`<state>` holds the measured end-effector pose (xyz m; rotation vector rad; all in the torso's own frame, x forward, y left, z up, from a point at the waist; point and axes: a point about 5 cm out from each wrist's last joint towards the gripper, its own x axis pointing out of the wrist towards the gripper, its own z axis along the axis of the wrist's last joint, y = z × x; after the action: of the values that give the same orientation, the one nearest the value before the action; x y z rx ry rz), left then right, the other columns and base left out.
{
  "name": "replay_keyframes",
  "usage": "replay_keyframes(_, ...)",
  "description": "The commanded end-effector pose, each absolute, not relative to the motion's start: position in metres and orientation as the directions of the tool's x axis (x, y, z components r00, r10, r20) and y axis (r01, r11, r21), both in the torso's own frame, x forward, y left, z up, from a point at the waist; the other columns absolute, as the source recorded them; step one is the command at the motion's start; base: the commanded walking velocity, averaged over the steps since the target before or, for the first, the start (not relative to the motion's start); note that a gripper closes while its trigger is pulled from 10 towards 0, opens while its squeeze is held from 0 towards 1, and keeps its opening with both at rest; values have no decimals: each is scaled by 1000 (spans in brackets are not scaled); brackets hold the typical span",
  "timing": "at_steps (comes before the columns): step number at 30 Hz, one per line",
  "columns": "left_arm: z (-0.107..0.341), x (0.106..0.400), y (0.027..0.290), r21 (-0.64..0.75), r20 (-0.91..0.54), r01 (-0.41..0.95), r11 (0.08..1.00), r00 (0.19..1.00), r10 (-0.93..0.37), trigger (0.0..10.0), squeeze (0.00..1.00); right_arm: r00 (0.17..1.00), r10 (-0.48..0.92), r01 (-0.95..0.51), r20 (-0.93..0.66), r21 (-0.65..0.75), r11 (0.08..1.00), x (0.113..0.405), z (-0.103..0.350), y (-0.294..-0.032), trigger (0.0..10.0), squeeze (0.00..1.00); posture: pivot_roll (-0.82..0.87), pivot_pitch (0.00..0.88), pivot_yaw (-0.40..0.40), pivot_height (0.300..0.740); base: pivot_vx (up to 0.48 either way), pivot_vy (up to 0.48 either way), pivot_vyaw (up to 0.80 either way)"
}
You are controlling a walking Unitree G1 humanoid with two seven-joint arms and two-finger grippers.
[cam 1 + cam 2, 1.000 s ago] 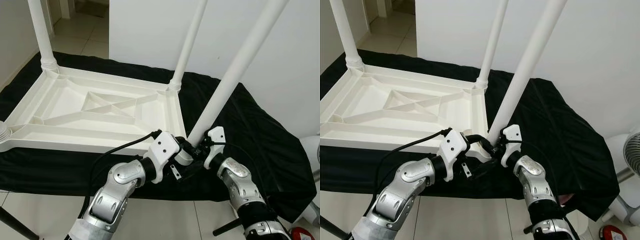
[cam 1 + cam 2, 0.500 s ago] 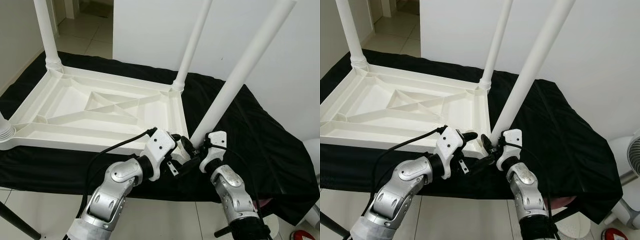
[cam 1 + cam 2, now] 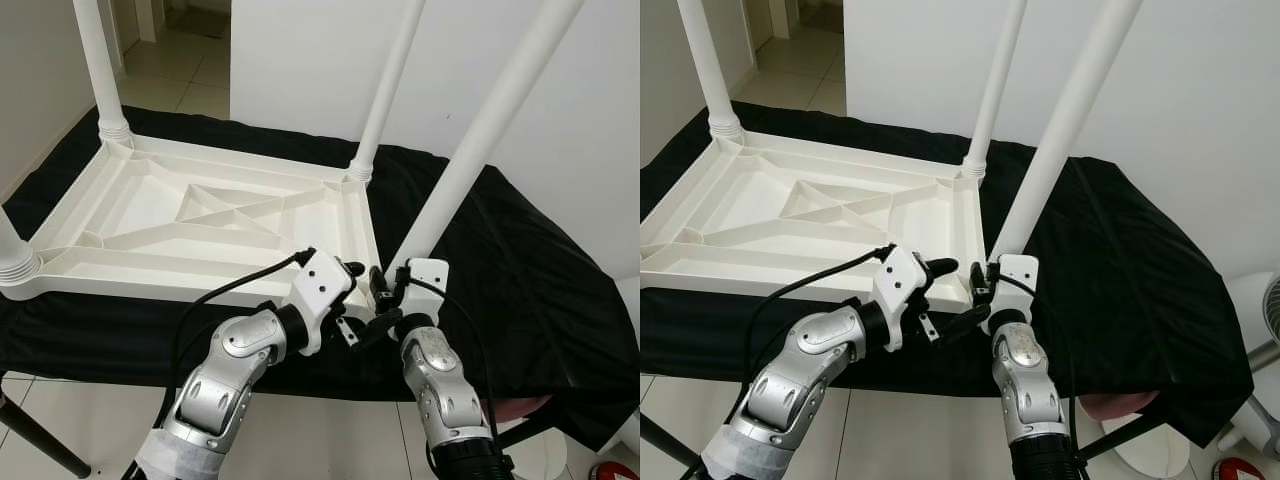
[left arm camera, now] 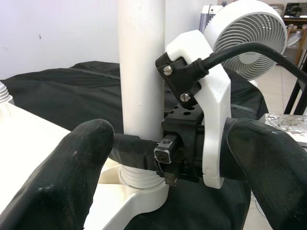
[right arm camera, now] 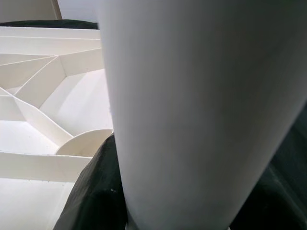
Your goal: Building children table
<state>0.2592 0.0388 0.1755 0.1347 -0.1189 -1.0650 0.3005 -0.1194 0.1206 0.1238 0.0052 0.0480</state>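
Observation:
The white children's table (image 3: 120,215) lies upside down on a black cloth (image 3: 520,270). Legs stand up at its far left corner (image 3: 95,60), far right corner (image 3: 385,90) and near left corner (image 3: 10,255). A fourth white leg (image 3: 480,130) leans over the near right corner, its ribbed foot (image 4: 141,179) resting on that corner. My right gripper (image 3: 385,288) is shut on this leg just above the foot, and one black finger (image 5: 96,191) lies against the leg (image 5: 201,110). My left gripper (image 3: 362,300) is open right beside it, its fingers (image 4: 72,177) spread to either side of the right gripper.
The cloth hangs over the support's front and right edges. A white wall (image 3: 300,60) rises close behind the table and tiled floor (image 3: 185,95) lies beyond the far left corner. A white fan (image 4: 249,28) stands to the right, and a dark stand leg (image 3: 35,445) crosses the floor at lower left.
The leg's foot has stayed at the table's near right corner. My right forearm has swung left, under the leg. The left gripper stays open beside it. The camera has shifted a little.

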Motion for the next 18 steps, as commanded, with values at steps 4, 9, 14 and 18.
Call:
replay_keyframes(4,174,262,36,159,32,838,523,525,-851,10000,0,998,28,-20,-61,128,992,295,109,-120,10000,424,39,0,-165,740,0,0,0)
replay_keyframes(9,174,262,36,159,34,834,529,530,-847,10000,0,998,45,-38,-53,127,991,295,112,-122,10000,1000,41,0,-170,740,0,0,0)
replay_keyframes(14,174,262,35,160,36,832,531,533,-846,10000,0,991,128,-123,-44,112,986,294,113,-125,10000,1000,40,0,-171,740,0,0,0)
replay_keyframes(18,174,263,36,167,35,831,530,532,-846,10000,0,981,192,-189,-31,86,978,294,115,-135,10000,1000,39,0,-171,740,0,0,0)
